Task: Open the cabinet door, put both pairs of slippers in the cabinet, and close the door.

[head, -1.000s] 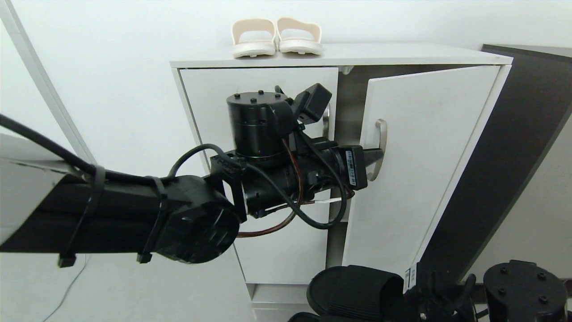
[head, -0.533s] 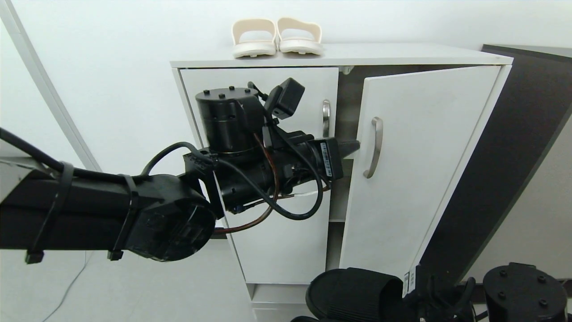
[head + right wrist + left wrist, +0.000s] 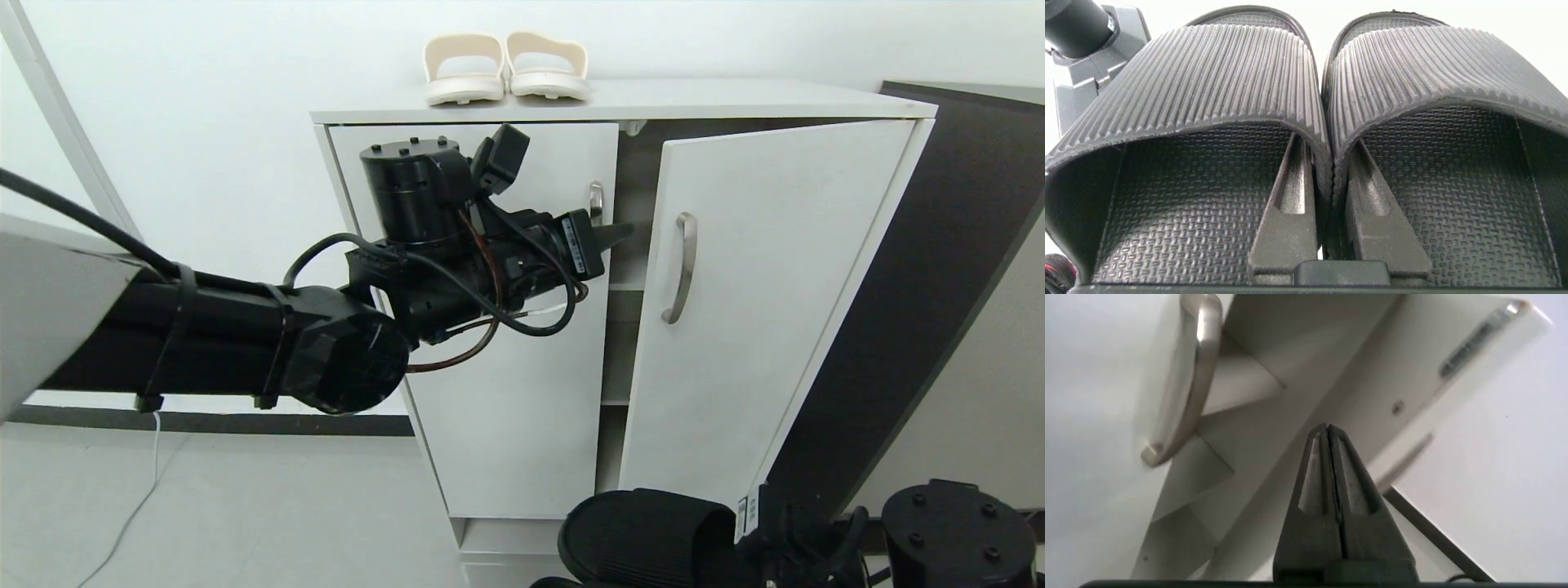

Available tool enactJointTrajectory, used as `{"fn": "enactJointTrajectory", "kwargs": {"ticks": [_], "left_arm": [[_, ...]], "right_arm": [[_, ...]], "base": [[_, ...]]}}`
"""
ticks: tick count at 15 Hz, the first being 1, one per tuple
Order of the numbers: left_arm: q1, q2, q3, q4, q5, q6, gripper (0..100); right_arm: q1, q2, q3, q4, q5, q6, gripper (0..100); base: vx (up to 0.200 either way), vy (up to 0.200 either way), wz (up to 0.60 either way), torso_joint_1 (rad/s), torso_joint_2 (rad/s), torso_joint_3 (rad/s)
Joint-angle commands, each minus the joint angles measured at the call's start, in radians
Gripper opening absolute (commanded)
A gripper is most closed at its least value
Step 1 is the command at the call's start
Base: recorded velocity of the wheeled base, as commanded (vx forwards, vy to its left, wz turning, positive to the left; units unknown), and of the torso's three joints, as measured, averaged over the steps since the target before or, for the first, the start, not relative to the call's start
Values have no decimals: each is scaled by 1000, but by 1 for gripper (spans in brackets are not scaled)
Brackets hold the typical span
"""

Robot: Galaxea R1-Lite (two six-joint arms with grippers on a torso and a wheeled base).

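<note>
A plain white wall [image 3: 204,122] is backing the scene, grey floor [image 3: 245,506] is running below it, and a thin cable [image 3: 135,506] is trailing across that floor. Against the wall a white cabinet [image 3: 735,102] is standing, with a dark panel [image 3: 939,286] rising just beside it on the right.

Up on the cabinet's top, a pair of cream slippers [image 3: 504,69] is sitting side by side, toes facing out.

The left door [image 3: 506,425] is lying flat and closed, its metal handle [image 3: 596,202] peeking out just above the arm. The right door [image 3: 759,310] is hanging ajar, its curved handle [image 3: 686,268] untouched, and the gap is giving a glimpse of an inner shelf [image 3: 624,286].

The left gripper [image 3: 620,234] is hovering right at that gap, between the two handles and touching neither. In the wrist view the left gripper [image 3: 1328,482] is showing its fingers pressed flat together with nothing between them.

Low down in front of the cabinet, the pair of black slippers [image 3: 645,527] is riding in the right gripper [image 3: 1327,151]. One finger is sitting inside each ribbed strap, and the two are pinching the slippers' neighbouring side walls together across a narrow gap.
</note>
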Motion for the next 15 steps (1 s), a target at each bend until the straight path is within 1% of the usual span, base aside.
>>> {"fn": "enactJointTrajectory", "kwargs": {"ticks": [1,6,8,9,10,11,12,14,15], "left_arm": [[4,60,-48,1,-1,-2,0],[-3,99,-114,10,0,-9,0],[-8,109,-122,10,0,-9,0],[-25,110,-123,9,-3,-9,0],[-62,118,-119,1,-1,-8,0],[-75,116,-116,-2,-1,-6,0],[-120,106,-103,-19,0,-3,0],[-158,89,-87,-31,0,-3,0],[-164,86,-87,-33,3,-3,0]], "right_arm": [[1,5,0,0,0,0,0],[1,13,0,0,-2,-14,0],[1,13,0,0,0,-14,0],[1,14,2,0,0,-14,0],[1,22,2,0,0,-14,0],[1,24,2,0,0,-14,0],[1,25,3,0,0,-14,0],[1,25,3,0,-2,-14,0],[1,25,3,0,-2,-14,0]], "base": [[0,0,0,0,0,0],[0,0,0,0,0,0],[-200,0,0,5,5,2],[-200,0,0,-2,7,2],[-200,0,0,2,2,7],[-200,0,0,-2,2,2],[-200,0,0,-2,-2,-7],[-200,0,0,2,7,2],[-200,0,0,-7,2,2]]}}
